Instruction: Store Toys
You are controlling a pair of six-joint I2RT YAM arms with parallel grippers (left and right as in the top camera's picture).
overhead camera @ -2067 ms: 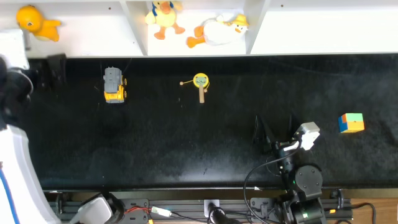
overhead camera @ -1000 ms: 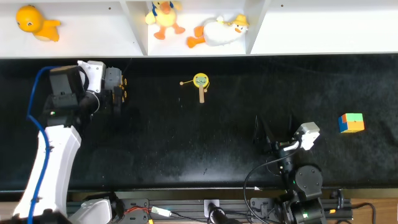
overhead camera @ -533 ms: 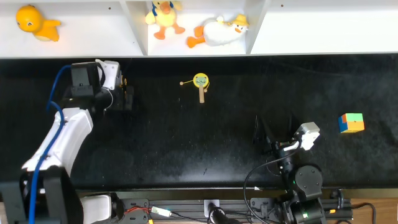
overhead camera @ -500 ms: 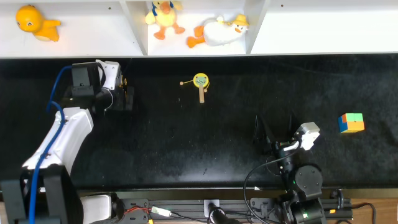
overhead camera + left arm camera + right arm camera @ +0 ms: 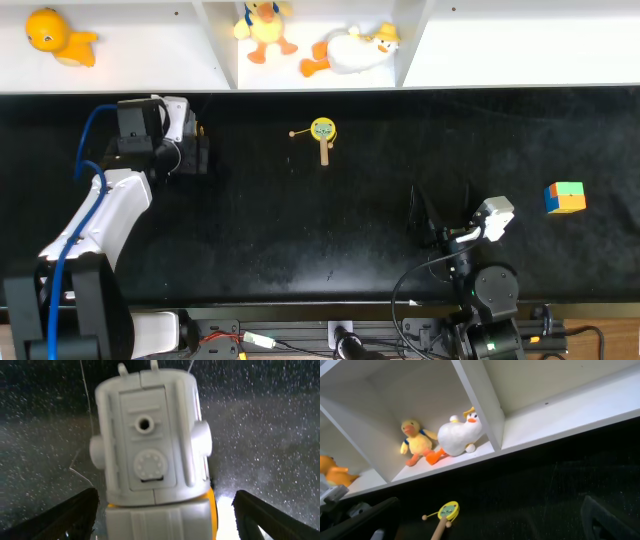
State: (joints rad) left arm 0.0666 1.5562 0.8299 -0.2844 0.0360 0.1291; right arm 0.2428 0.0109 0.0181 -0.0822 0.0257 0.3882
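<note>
Your open left jaws straddle the truck point(image 5: 150, 455) at ten o'clock on the tabletop point(image 5: 330, 230). Centre them, lower fully, then close squarely across its sides. Right jaws rest open.

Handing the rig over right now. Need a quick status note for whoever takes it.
Tools: left tool open, fingers either side of the truck at the table's left, not gripping it. The right tool is open, holds nothing and sits near its base.
Done: orange duck in the shelf's left bay; yellow duck and white duck in the middle bay.
Left: truck, rattle mid-table, cube far right, all on the table.
</note>
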